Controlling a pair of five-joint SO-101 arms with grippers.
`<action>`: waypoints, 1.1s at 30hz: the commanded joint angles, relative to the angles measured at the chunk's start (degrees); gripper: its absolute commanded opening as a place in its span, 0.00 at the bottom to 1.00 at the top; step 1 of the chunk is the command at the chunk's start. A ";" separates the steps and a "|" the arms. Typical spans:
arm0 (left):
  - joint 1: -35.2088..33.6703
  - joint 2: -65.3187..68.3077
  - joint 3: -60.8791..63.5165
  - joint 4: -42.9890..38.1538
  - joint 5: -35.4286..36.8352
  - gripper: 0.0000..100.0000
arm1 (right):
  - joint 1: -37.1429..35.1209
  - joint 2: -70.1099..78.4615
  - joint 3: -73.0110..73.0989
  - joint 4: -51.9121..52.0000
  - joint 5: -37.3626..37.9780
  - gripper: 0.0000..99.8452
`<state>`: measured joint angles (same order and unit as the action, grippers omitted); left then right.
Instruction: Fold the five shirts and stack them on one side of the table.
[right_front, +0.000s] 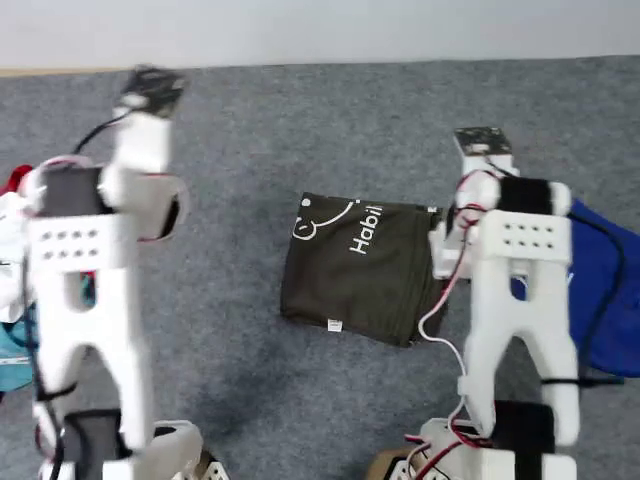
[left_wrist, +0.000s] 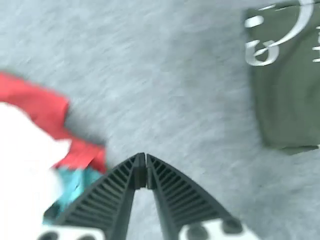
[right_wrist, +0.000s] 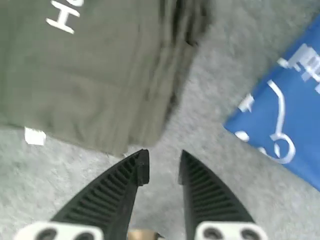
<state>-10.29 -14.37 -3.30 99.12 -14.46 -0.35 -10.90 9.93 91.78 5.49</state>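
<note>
A dark olive folded shirt (right_front: 355, 268) with white print lies mid-table. The left arm (right_front: 85, 250) stands at the table's left and the right arm (right_front: 520, 260) at its right, next to the folded shirt's edge. My right gripper (right_wrist: 163, 165) hangs a little open over bare table just off the dark shirt's (right_wrist: 100, 75) layered edge, with nothing between its fingers. A blue shirt (right_wrist: 285, 115) with white print (right_front: 605, 290) lies flat on its other side, also seen under the right arm. My left gripper (left_wrist: 145, 164) is shut and empty above the grey surface, near a loose heap of red (left_wrist: 37, 102), white (left_wrist: 22, 155) and teal (left_wrist: 75, 187) shirts.
The grey table cover (right_front: 330, 120) lies bare along the back and between the left heap (right_front: 15, 250) and the folded shirt. A pale wall edge runs along the table's far side.
</note>
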 joint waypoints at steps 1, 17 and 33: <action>-7.03 -5.45 2.33 1.32 -2.29 0.01 | -4.18 1.63 -2.20 -4.53 -3.16 0.14; -16.00 -8.26 7.52 1.23 -2.46 0.01 | -5.67 13.85 -2.29 -20.26 -4.84 0.14; -15.74 -8.26 14.81 -4.92 -2.46 0.01 | -0.31 15.16 -2.29 -31.08 -2.11 0.14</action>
<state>-25.93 -21.05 11.74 95.60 -16.40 -2.46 4.57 10.02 62.24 2.33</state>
